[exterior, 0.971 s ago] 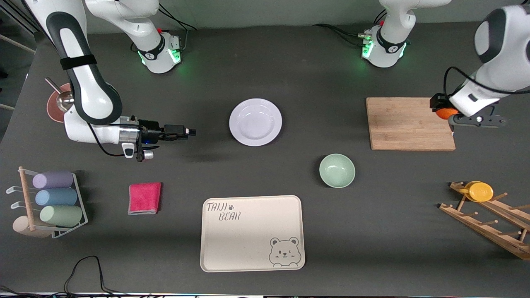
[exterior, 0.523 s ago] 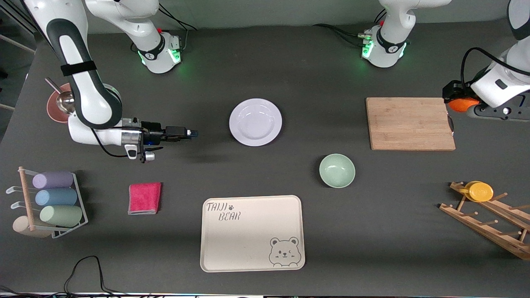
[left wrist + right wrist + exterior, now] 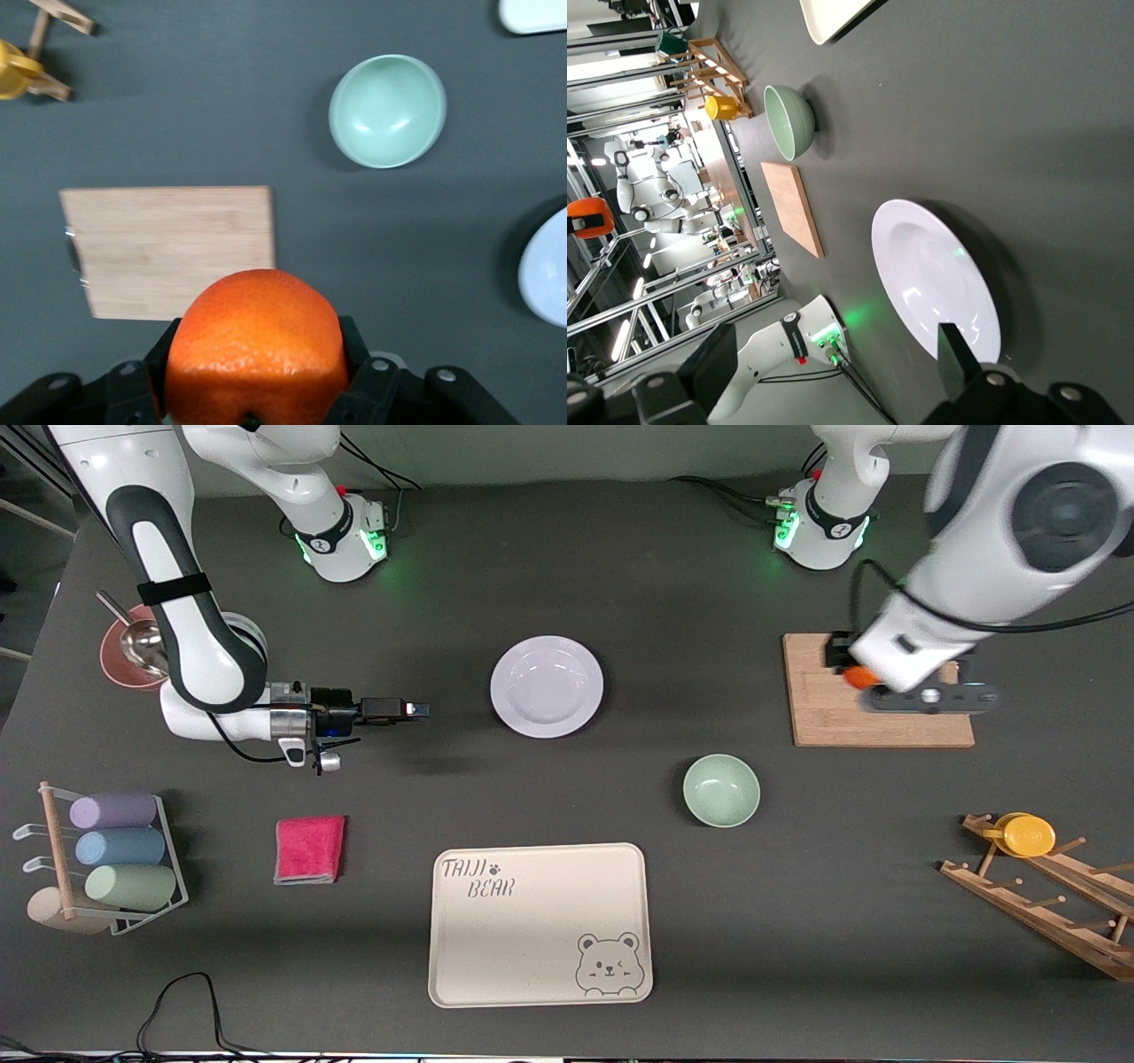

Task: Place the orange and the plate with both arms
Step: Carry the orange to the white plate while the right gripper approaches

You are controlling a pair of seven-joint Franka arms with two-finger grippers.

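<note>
Orange [image 3: 254, 345], dimpled and matte, sits clamped between the fingers of my left hand [image 3: 921, 695], which I have up over the bamboo board [image 3: 824, 717] at its own end of the desk [image 3: 673, 584]. So the fruit is picked and airborne, not yet set down anywhere.

My right hand [image 3: 416, 709] hovers well above bare desk, pointed sideways at the plate [image 3: 547, 686], which lies just ahead of its fingertips and untouched. The fingers look spread in the wrist view, with nothing between them.

By my reckoning the job is at an early stage: one grasp made, the plate grasp yet to come, and both placements left (I'd guess the bear tray [image 3: 540, 924] as the target, but nothing confirms that).

On surfaces: the plate is glossy white with a wide raised rim, likely slippery to pinch at the edge. A smooth pale green bowl [image 3: 721, 790] lies below and inboard of my left hand. The desk is dull dark grey.
</note>
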